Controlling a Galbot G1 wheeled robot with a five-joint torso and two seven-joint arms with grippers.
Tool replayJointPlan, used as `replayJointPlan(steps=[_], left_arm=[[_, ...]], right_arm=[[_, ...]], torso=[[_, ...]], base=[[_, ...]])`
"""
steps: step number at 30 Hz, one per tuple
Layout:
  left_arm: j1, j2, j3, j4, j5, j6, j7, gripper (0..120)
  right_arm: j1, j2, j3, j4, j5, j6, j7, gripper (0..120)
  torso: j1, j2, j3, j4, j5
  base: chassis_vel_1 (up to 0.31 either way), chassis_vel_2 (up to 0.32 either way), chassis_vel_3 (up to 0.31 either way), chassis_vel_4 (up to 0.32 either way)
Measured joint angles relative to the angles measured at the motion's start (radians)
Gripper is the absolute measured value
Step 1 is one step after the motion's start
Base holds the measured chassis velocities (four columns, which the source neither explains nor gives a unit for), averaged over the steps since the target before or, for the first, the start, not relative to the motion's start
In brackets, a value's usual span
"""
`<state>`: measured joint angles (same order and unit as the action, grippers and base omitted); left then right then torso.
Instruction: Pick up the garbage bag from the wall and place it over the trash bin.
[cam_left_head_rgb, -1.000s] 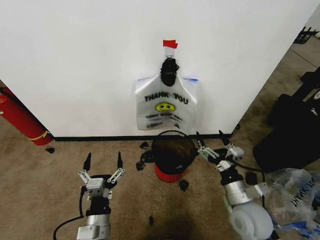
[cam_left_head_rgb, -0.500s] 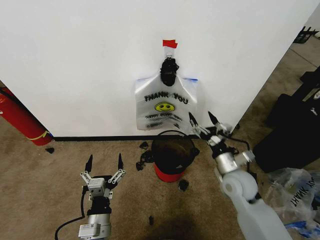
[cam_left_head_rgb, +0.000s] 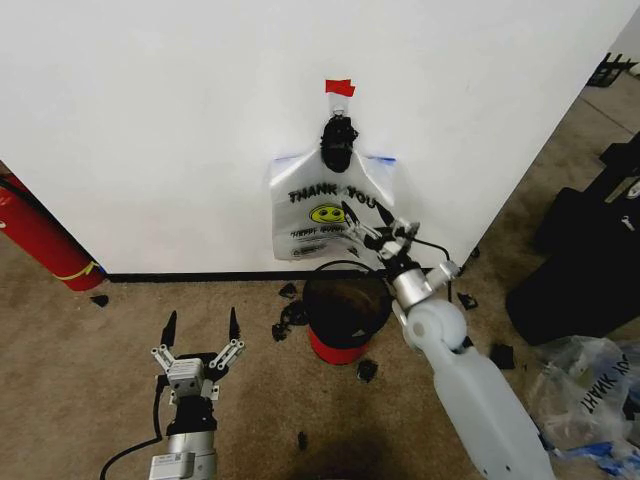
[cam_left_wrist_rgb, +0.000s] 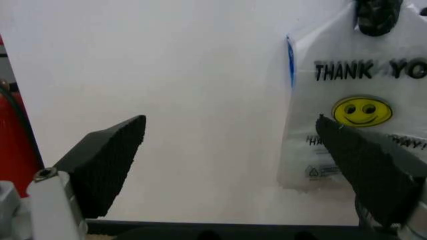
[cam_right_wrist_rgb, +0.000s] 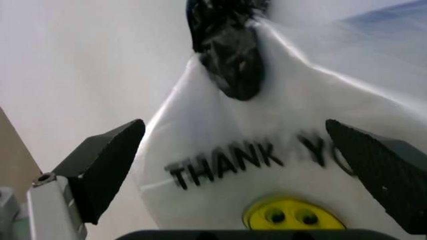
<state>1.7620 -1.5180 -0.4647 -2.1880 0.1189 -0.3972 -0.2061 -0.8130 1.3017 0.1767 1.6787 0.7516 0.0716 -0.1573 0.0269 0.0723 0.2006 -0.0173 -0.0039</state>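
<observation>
Garbage bag (cam_left_head_rgb: 330, 208) hangs on the wall (cam_left_head_rgb: 180, 120) above the trash bin (cam_left_head_rgb: 345, 308), the right hand (cam_left_head_rgb: 365, 216) open before its lettering, the left hand (cam_left_head_rgb: 200, 328) open, well above the floor.

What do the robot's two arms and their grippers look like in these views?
Each gripper, the left gripper and the right gripper, has two pointed black fingers with ribbed inner pads on silver linkages. The left wrist is a silver-and-black cylinder with a thin black cable looping off it. The right arm has a rounded white shell, a white ball-shaped joint, a silver wrist and a black cable.
</observation>
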Motion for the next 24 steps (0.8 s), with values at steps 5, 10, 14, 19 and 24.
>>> replayJointPlan(steps=[5, 10, 14, 19, 24], left_arm=[[0.004, -0.009, 0.000, 0.000, 0.005, -0.002, 0.000, 100], [0.006, -0.014, -0.002, 0.001, 0.007, -0.006, -0.001, 100], [0.005, -0.015, -0.003, 0.003, 0.007, -0.007, -0.002, 100], [0.006, -0.017, -0.004, -0.001, 0.009, -0.008, -0.002, 100], [0.010, -0.018, -0.007, -0.006, 0.010, -0.009, -0.002, 100]], right_arm=[[0.078, 0.027, -0.021, -0.050, 0.000, 0.000, 0.003, 100], [0.121, 0.044, -0.024, -0.085, 0.002, 0.001, 0.006, 100], [0.137, 0.048, -0.028, -0.098, 0.001, 0.002, 0.006, 100], [0.164, 0.066, -0.032, -0.128, -0.009, 0.005, 0.011, 100], [0.177, 0.079, -0.033, -0.148, -0.013, 0.008, 0.018, 98]], torso=[[0.000, 0.000, 0.000, 0.0000, -0.0002], [0.000, 0.000, 0.000, -0.0001, -0.0002], [0.000, 0.000, 0.000, -0.0001, -0.0001], [0.000, 0.000, 0.000, 0.0000, -0.0001], [0.000, 0.000, 0.000, 0.0000, -0.0001]], base=[[0.000, 0.000, 0.000, 0.000], [0.000, 0.000, 0.000, 0.000], [0.000, 0.000, 0.000, 0.000], [0.000, 0.000, 0.000, 0.000], [0.000, 0.000, 0.000, 0.000]])
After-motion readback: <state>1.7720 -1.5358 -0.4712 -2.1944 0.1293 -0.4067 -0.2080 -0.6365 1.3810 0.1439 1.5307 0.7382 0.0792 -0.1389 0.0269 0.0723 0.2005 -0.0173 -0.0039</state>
